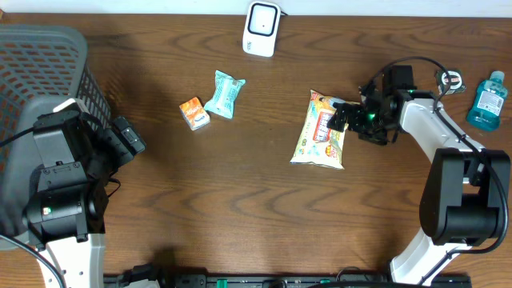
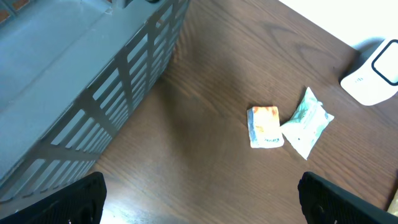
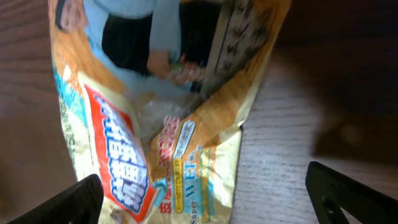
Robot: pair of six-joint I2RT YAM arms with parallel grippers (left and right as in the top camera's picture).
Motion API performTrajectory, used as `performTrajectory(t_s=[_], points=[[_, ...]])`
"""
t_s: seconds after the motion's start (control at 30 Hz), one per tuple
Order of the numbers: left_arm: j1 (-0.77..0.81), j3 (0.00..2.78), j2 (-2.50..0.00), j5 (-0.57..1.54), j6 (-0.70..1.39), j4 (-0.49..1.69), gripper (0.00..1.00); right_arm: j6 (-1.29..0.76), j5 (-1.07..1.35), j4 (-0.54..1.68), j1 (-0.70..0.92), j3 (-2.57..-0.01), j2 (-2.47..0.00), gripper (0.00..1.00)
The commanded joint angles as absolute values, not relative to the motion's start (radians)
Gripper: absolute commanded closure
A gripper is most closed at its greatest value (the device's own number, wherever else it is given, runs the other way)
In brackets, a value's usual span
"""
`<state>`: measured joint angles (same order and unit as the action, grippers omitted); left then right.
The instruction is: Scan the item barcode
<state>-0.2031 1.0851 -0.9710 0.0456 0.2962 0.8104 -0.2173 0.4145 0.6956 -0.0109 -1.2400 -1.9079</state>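
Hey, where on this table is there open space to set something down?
Bare: the wide strip of table on the robot's side of the orange packet, teal packet and snack bag; also between basket and orange packet. Crowded: the right, where the right gripper hangs over the snack bag near the blue bottle.

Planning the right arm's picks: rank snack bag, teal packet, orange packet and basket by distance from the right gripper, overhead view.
1. Snack bag, under the right gripper.
2. Teal packet, mid-table.
3. Orange packet, just beyond it.
4. Grey basket, far left edge.
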Motion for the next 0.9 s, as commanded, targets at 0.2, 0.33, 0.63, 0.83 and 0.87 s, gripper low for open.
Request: performTrajectory(t_s=[0.2,0.33,0.63,0.83,0.87], points=[[-0.209,1.09,-0.973,0.033,0.305,0.811,0.02,-0.316,0.368,0.63,0.005,-1.183,-1.906,0.01],[-0.209,1.09,-0.973,0.033,0.305,0.811,0.02,-0.352,0.368,0.592,0.032,-1.151,-1.913,0.01],[-0.209,1.09,-0.973,0.033,0.305,0.811,0.02,-0.476,0.365,0.55,0.093,-1.061,-1.94,0.03],[-0.209,1.09,-0.973,0.033,0.305,0.811,0.02,-0.511,0.377,0.554,0.107,-1.023,-1.945,0.02],[-0.209,1.09,-0.973,0.033,0.305,0.811,0.02,-0.512,0.377,0.554,0.107,-1.019,-1.945,0.03]])
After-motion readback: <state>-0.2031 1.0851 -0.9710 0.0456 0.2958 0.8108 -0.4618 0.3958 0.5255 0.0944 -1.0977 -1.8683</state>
